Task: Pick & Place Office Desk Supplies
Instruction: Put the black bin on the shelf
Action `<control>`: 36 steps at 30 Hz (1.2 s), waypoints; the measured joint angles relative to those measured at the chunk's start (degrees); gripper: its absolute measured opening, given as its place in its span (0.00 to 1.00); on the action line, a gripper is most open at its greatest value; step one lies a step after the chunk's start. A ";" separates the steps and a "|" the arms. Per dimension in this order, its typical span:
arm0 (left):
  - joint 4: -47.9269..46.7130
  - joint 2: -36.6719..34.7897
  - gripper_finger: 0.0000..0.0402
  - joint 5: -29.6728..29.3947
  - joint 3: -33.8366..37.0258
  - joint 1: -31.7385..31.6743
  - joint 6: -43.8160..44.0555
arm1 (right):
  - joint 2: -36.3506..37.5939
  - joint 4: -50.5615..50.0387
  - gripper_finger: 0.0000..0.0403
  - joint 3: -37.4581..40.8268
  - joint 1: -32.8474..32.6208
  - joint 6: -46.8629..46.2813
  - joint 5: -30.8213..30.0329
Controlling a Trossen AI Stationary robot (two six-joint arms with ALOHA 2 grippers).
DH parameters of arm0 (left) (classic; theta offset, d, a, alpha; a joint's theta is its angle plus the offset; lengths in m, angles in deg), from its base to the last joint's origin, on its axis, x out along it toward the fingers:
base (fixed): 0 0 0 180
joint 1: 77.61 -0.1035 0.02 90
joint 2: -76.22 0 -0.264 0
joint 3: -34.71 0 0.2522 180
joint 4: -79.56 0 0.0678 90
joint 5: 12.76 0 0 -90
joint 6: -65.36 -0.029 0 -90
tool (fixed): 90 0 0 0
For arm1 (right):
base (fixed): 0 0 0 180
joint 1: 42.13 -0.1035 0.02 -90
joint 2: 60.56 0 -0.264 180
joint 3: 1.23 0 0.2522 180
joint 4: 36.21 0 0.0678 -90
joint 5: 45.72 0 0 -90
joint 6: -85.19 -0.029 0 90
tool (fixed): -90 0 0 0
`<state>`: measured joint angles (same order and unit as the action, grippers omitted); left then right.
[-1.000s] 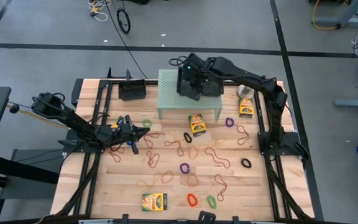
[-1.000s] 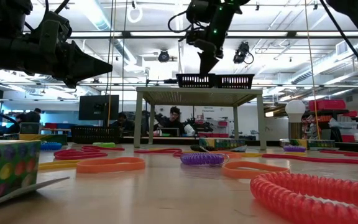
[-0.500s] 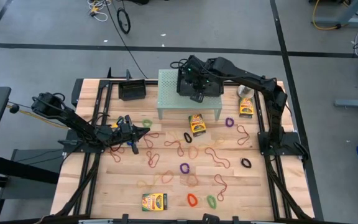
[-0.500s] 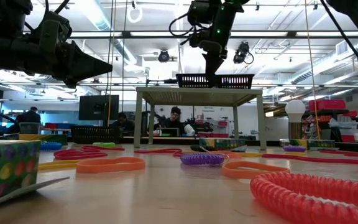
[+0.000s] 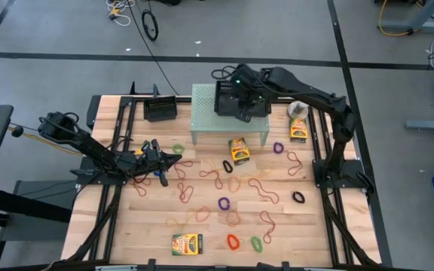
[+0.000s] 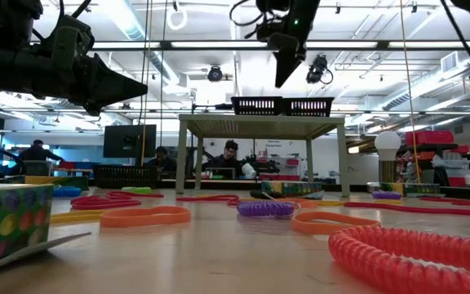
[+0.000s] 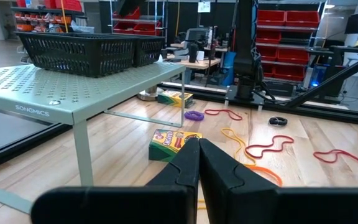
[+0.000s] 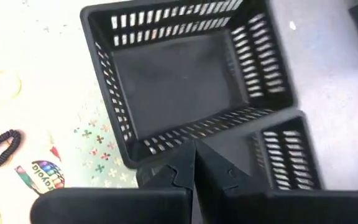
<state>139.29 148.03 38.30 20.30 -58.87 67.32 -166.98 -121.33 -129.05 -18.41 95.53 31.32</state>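
Your right gripper [image 5: 241, 113] hangs at upper centre of the high view, above the black baskets [image 5: 241, 99] that sit on the pale green stand [image 5: 206, 113]; in the low view it shows at top centre, well clear of the basket rims. Its jaws are pressed together and hold nothing, as the right wrist view shows, looking down into an empty basket [image 8: 185, 81]. Your left gripper [image 5: 173, 160] sits at the left middle of the high view, low over the surface [image 5: 202, 226], jaws pressed together too and pinching nothing; in the left wrist view the dark fingers [image 7: 194, 165] meet at the bottom of the frame. The supplies lie scattered across the surface: one crayon box [image 5: 239, 150] just in front of the stand, a second box [image 5: 299, 130] at the right edge near the right arm's base, and a third box [image 5: 187, 243] at the lower centre. Bands are spread around them, among them a purple band [image 5: 223, 202] at centre, a black band [image 5: 298, 197] to the right, and red and green bands [image 5: 245, 242] near the bottom. A white ball-topped object [image 5: 297, 110] stands just behind the right-hand box. Another black basket [image 5: 160, 110] sits on the surface, left of the stand.
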 joint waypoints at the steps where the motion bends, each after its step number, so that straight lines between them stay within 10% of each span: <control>1: 0.03 0.00 0.03 0.00 0.00 0.00 0.00 | 0.37 -0.76 0.03 0.01 0.25 -0.46 0.00; 8: 0.00 0.00 0.03 0.00 0.00 0.00 0.00 | 4.96 3.03 0.02 6.83 1.15 0.28 1.13; 24: 0.27 0.00 0.03 0.14 -0.37 -0.07 0.00 | 36.35 41.21 0.02 51.74 -9.92 -5.72 5.09; 36: 1.13 0.00 0.03 -1.01 -4.07 -1.19 0.28 | 39.72 77.44 0.02 78.83 -20.96 -11.76 5.30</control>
<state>140.42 148.03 37.29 16.23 -60.06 67.60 -127.26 -43.89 -50.22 -39.37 83.78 36.62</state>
